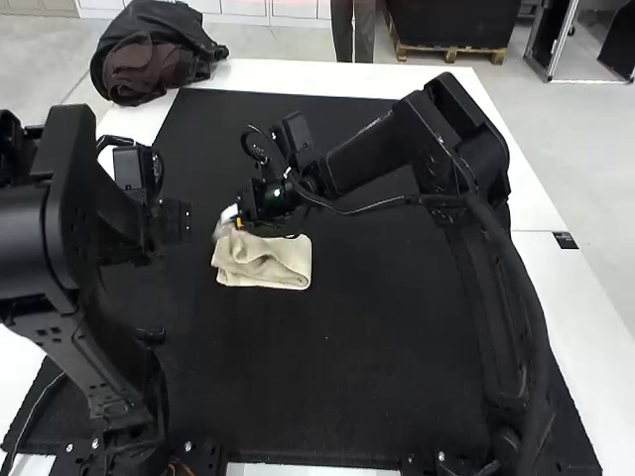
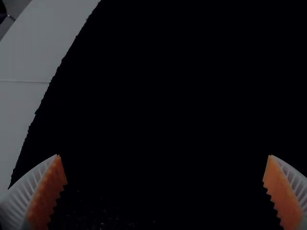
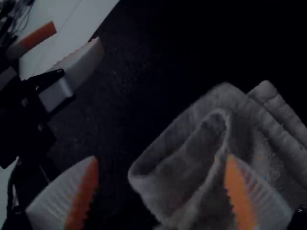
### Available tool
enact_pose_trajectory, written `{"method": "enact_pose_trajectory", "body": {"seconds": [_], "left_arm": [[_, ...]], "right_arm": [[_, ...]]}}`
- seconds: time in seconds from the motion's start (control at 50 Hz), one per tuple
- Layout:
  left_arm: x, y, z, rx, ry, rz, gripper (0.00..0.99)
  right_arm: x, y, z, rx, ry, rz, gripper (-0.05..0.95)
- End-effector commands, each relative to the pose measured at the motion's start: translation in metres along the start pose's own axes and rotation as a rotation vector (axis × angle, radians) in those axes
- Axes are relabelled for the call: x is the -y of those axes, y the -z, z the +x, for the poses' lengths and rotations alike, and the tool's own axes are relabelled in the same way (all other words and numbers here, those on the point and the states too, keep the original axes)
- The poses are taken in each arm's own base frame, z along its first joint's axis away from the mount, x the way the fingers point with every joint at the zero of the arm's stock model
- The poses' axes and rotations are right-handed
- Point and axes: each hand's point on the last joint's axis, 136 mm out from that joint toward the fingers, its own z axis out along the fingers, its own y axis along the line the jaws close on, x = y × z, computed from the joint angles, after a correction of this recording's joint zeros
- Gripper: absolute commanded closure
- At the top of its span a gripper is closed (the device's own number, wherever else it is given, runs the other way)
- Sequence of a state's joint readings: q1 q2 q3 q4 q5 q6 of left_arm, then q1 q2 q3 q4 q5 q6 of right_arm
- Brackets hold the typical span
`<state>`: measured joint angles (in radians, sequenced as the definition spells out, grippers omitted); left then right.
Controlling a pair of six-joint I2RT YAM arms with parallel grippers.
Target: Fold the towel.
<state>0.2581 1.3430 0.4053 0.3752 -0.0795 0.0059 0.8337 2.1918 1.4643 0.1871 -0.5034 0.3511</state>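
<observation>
Towel [image 1: 270, 268]: folded into a small, puckered bundle on the black mat [image 1: 317, 387] over the white tabletop [image 1: 288, 75].
Right tool [image 3: 161, 157]: spread at the towel's end nearer the left arm, nothing pinched.
Left tool [image 2: 164, 155]: spread, apart from the towel.
Fold: probably late, being tidied.
Next fold move: pinch the raised layer, lay it flat.

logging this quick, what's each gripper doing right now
Left gripper: open, holding nothing.
Right gripper: open, fingers spread at the towel, not clamped on it.
</observation>
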Motion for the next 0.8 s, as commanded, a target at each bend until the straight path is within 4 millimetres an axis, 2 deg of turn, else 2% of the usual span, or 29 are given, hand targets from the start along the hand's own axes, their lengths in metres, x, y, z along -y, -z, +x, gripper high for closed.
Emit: {"method": "enact_pose_trajectory", "body": {"seconds": [0.0, 0.1, 0.16, 0.18, 0.2, 0.26, 0.32, 0.34, 0.4, 0.6, 0.78], "left_arm": [[-0.004, 0.001, -0.003, 0.012, 0.015, -0.013, 0.033], [-0.004, 0.001, -0.003, 0.013, 0.014, -0.012, 0.033], [-0.004, 0.001, -0.003, 0.012, 0.014, -0.012, 0.033], [-0.003, 0.001, -0.003, 0.014, 0.013, -0.011, 0.033], [-0.003, 0.001, -0.003, 0.012, 0.013, -0.011, 0.033], [-0.003, 0.001, -0.003, 0.012, 0.013, -0.011, 0.033], [-0.003, 0.001, -0.002, 0.011, 0.013, -0.011, 0.033], [-0.003, 0.001, -0.002, 0.011, 0.012, -0.009, 0.033], [-0.003, 0.001, -0.003, 0.012, 0.012, -0.010, 0.033], [-0.002, 0.001, -0.003, 0.014, 0.012, -0.005, 0.033], [-0.002, 0.001, -0.004, 0.017, 0.012, -0.004, 0.033]], "right_arm": [[-0.022, -0.001, -0.012, 0.018, 0.034, -0.049, 0.08], [-0.025, 0.005, -0.020, 0.039, 0.058, -0.049, 0.03], [-0.025, 0.011, -0.027, 0.056, 0.062, -0.046, 0.04], [-0.026, 0.013, -0.029, 0.061, 0.063, -0.047, 0.07], [-0.026, 0.015, -0.030, 0.063, 0.064, -0.047, 0.12], [-0.025, 0.020, -0.033, 0.070, 0.069, -0.046, 0.41], [-0.023, 0.027, -0.036, 0.081, 0.069, -0.046, 0.86], [-0.022, 0.029, -0.037, 0.088, 0.071, -0.043, 0.93], [-0.019, 0.032, -0.035, 0.095, 0.065, -0.043, 0.92], [-0.002, 0.029, -0.004, 0.051, 0.040, -0.028, 0.92], [0.010, 0.027, 0.015, 0.056, 0.036, -0.033, 0.92]]}}
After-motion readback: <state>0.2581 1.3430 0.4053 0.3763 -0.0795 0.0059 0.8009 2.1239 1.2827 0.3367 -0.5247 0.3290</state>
